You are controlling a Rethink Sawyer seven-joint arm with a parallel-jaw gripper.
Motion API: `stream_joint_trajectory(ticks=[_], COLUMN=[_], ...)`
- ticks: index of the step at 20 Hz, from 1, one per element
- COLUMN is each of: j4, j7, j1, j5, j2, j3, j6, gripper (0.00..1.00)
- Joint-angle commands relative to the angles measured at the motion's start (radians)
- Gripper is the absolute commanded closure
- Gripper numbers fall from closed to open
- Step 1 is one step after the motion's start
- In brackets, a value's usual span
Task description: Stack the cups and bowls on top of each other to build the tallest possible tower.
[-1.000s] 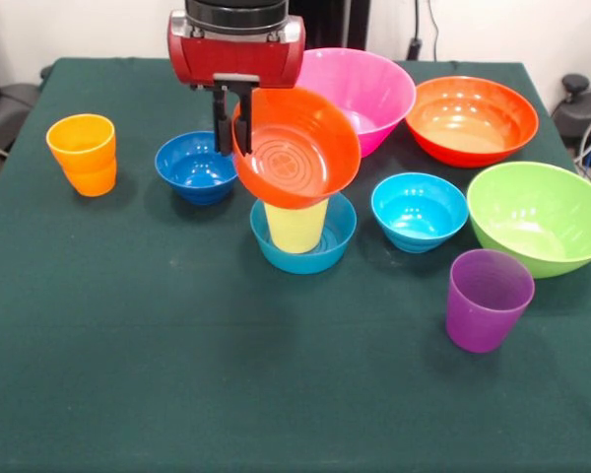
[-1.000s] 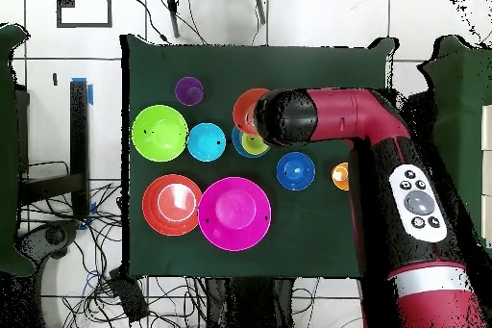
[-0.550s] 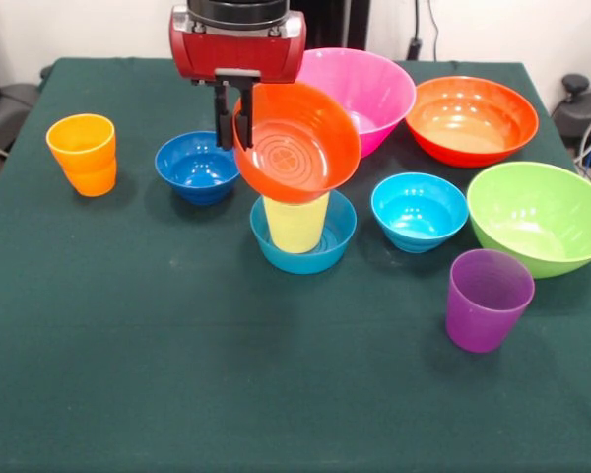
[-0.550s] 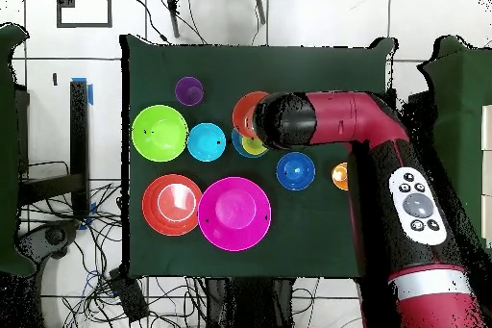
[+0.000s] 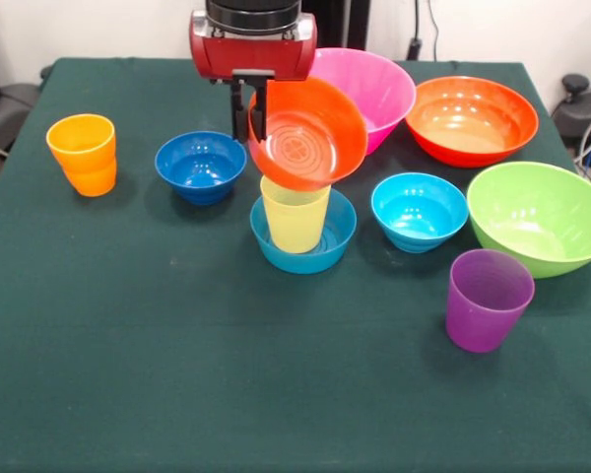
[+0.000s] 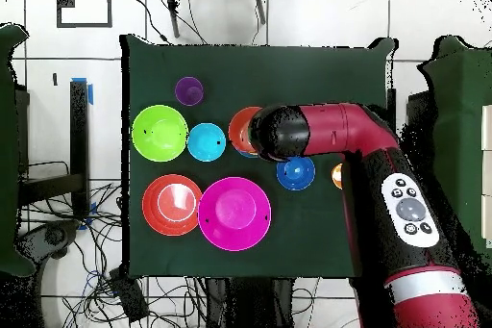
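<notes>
A matt dark green cloth covers the counter (image 5: 128, 345), smooth and without shine. Beside the yellow cup (image 5: 294, 219), which is translucent plastic, the small orange-red bowl (image 5: 308, 133) gripped by the hand (image 5: 253, 110) is glossy plastic with moulded rings inside, and the cyan bowl (image 5: 419, 211) and lime green bowl (image 5: 540, 217) gleam likewise. The hand's housing (image 5: 253, 44) is shiny red plastic or painted metal, its fingers (image 5: 240, 116) matt black.

Open green cloth (image 5: 177, 365) in front; pink bowl (image 5: 374, 84) and dark blue bowl (image 5: 199, 165) flanking the gripper (image 5: 253, 110).
</notes>
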Motion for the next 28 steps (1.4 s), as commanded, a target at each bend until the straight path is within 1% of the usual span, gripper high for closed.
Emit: stream_joint_trajectory(ticks=[1,13,22,28], j4=[0.055,0.036,0.038,0.035], j7=[0.058,0.042,0.072,0.062], j1=[0.030,0.034,0.047,0.052], j5=[-0.026,-0.010,-0.027,-0.018], j2=[0.019,0.019,0.035,0.030], j3=[-0.036,-0.038,-0.053,-0.058], j6=[-0.046,-0.018,-0.086,-0.076], gripper=[1.00,1.00,1.00,1.00])
